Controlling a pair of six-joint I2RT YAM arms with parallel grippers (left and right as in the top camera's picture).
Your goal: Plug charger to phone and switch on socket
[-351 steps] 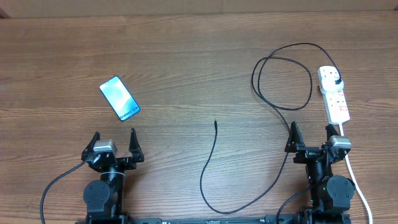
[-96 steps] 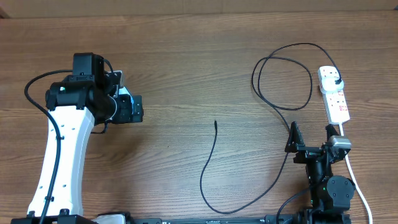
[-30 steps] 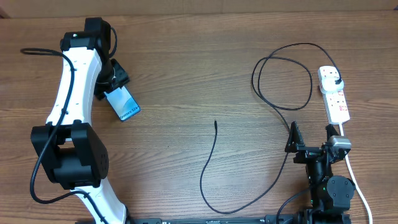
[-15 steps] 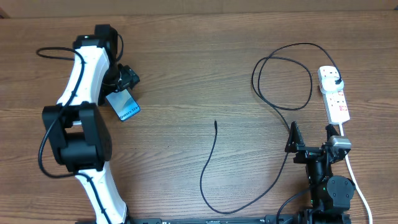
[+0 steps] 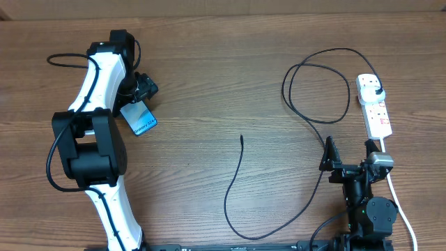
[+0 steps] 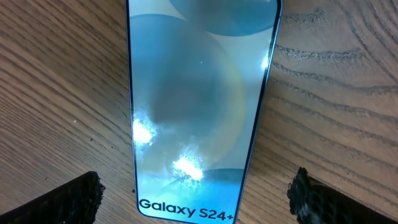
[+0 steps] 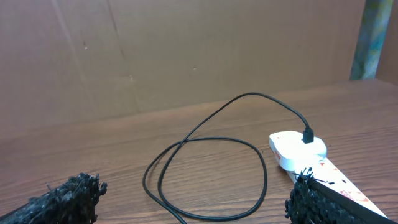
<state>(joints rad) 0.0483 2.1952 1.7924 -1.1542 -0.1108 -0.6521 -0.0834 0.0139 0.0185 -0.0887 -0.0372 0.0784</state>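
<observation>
The phone (image 5: 140, 118) lies flat at the left of the table, cyan screen up, with "Galaxy S24+" text; it fills the left wrist view (image 6: 199, 106). My left gripper (image 5: 143, 89) is open just above the phone's far end, one finger on each side (image 6: 196, 196). The charger (image 5: 237, 185) is a thin black cable; its connector tip (image 5: 241, 138) lies mid-table, it loops (image 7: 205, 171) at the right, and its plug (image 5: 377, 89) sits in the socket (image 5: 375, 106), a white power strip. My right gripper (image 5: 348, 155) is open and empty at the front right (image 7: 196, 199).
The socket's white cord (image 5: 401, 206) runs along the right side toward the front edge, beside the right arm's base. The left arm (image 5: 94, 77) reaches over the table's left part. A brown wall stands behind the table (image 7: 186, 50).
My left arm left its rest at the front and reached to the phone. In the last second the gripper shifted slightly right over the phone's far end. The right arm has not moved.
</observation>
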